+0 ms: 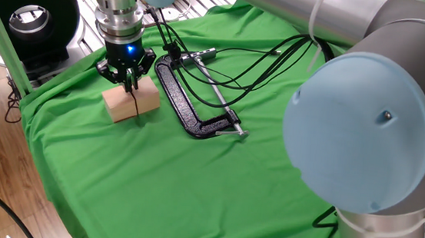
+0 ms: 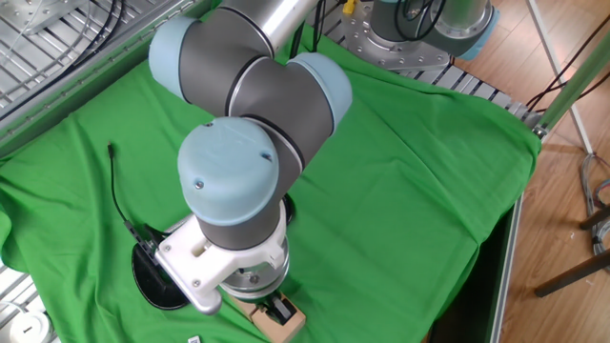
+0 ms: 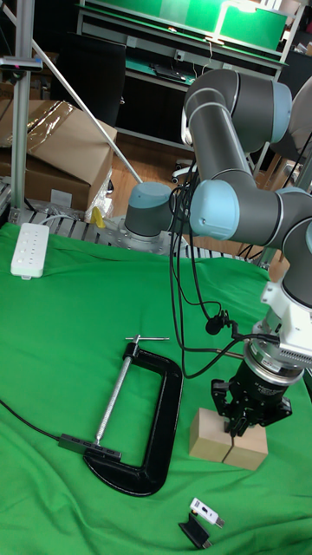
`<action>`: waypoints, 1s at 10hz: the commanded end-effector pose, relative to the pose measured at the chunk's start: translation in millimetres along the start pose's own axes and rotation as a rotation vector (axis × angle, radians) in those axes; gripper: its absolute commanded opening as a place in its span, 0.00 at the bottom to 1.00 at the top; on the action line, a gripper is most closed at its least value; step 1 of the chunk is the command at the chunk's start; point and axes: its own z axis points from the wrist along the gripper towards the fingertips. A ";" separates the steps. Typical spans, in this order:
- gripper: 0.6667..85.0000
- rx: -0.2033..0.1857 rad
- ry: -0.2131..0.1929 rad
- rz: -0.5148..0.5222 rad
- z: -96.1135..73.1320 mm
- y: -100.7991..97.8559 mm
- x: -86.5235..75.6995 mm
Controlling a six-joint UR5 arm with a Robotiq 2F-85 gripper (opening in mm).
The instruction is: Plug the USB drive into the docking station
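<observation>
The claw (image 1: 129, 83) points straight down over a pale wooden block (image 1: 131, 99) near one edge of the worktop, which is draped in green cloth (image 1: 191, 186). Its fingers are drawn in close around a slim dark stick, the USB drive (image 1: 134, 97), which stands upright with its lower end running down the face of the block; in the tall fixed view the same thin dark line shows at the block's (image 3: 227, 440) middle, just under the claw (image 3: 244, 422). A black C-clamp (image 1: 191, 106) lies flat just beside the block, with dark cables (image 1: 256, 61) trailing across the cloth behind it. A small black-and-silver piece (image 3: 201, 520) lies near the block, apart from it.
</observation>
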 end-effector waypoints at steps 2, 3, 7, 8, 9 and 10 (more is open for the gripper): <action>0.27 -0.011 0.003 0.010 -2.0 1.7 0.5; 0.26 -0.011 0.003 0.010 -2.0 1.6 0.5; 0.16 -0.004 0.002 0.019 -1.8 0.2 0.4; 0.04 0.001 0.001 0.025 -2.0 -0.5 0.1; 0.01 0.005 0.000 0.029 -2.1 -1.5 -0.1; 0.01 0.004 0.001 0.029 -2.4 -0.8 -0.2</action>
